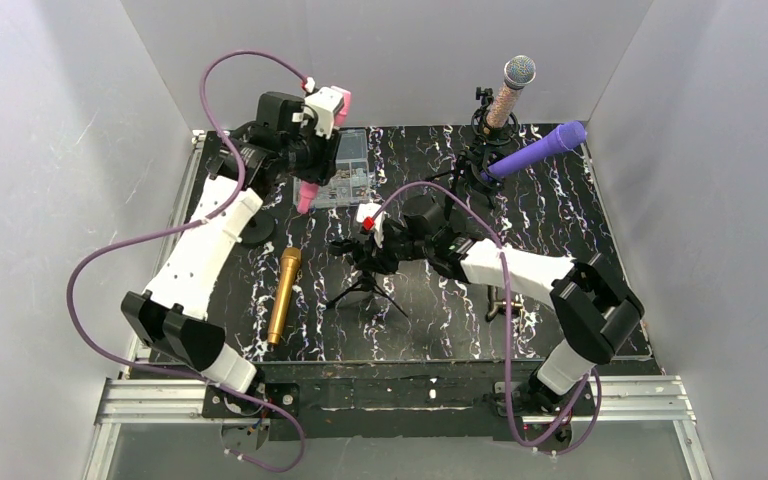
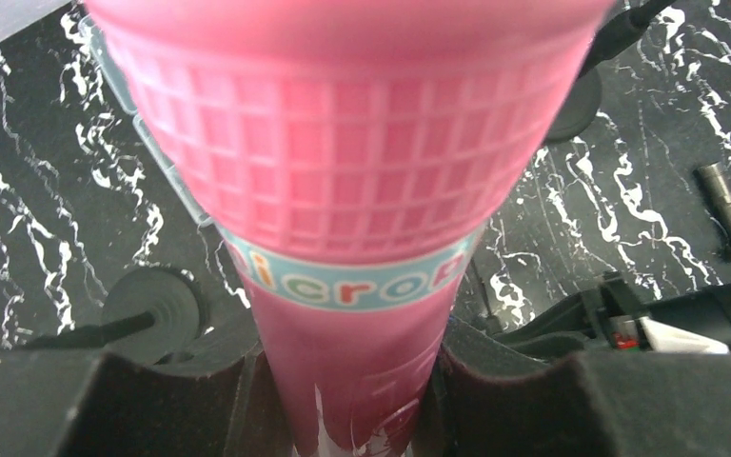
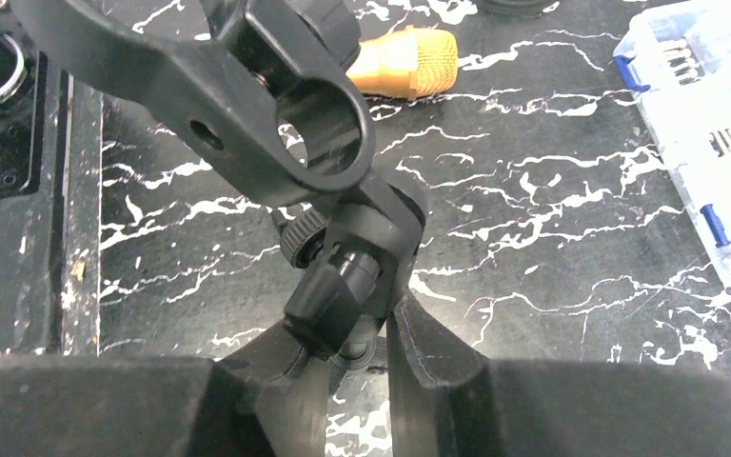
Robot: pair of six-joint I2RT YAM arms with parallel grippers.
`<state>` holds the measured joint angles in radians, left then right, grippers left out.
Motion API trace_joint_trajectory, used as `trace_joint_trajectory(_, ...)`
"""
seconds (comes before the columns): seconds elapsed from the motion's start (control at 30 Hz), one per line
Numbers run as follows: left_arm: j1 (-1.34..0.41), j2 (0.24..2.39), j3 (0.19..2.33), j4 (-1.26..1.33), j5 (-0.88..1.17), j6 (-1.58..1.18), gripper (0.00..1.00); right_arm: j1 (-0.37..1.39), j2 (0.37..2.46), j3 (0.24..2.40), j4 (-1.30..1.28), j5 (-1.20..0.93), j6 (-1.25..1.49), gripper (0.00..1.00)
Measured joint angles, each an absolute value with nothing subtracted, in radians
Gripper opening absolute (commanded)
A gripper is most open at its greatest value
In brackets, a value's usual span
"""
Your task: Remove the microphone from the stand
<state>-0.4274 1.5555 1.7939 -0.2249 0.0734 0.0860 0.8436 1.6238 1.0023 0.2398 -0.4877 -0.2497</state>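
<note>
A pink toy microphone (image 2: 352, 171) with a gridded head fills the left wrist view. My left gripper (image 2: 352, 381) is shut on its handle, one pad on each side. From above, the microphone (image 1: 307, 195) hangs in my left gripper (image 1: 312, 150) over the table's back left, apart from any stand. A small black tripod stand (image 1: 365, 290) is at the centre, and its ring clip (image 3: 295, 124) is empty. My right gripper (image 3: 362, 333) is shut on the stand's swivel joint just below the clip. From above, this right gripper (image 1: 360, 250) sits on top of the tripod.
A gold microphone (image 1: 284, 295) lies on the marbled table left of the tripod. A clear parts box (image 1: 352, 170) sits under my left gripper. At the back right, another stand holds a purple microphone (image 1: 535, 150) and a rose one (image 1: 508, 95). A round black base (image 1: 255, 232) is at left.
</note>
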Motion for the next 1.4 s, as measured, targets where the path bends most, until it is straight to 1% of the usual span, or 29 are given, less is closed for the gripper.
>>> trace_joint_trajectory(0.13,-0.408,1.506,1.746,-0.245,0.067,0.078,0.0,0.844,1.587,1.002,0.167,-0.49,-0.295,0.01)
trace_joint_trajectory(0.33,-0.399,1.426,1.614,-0.267,0.065,0.037,0.0,0.818,1.514,1.002,0.039,-0.511,-0.364,0.01)
trace_joint_trajectory(0.57,-0.399,1.403,1.447,-0.253,0.099,-0.063,0.0,0.785,1.45,1.001,-0.076,-0.539,-0.405,0.01)
trace_joint_trajectory(0.87,-0.399,1.367,1.234,-0.213,0.117,-0.184,0.0,0.76,1.34,0.966,-0.135,-0.628,-0.419,0.01)
trace_joint_trajectory(1.07,-0.406,1.367,1.15,-0.186,0.113,-0.241,0.0,0.747,1.332,0.941,-0.126,-0.656,-0.417,0.01)
trace_joint_trajectory(1.4,-0.459,1.382,1.034,-0.193,0.049,-0.303,0.0,0.74,1.331,0.914,-0.116,-0.663,-0.413,0.01)
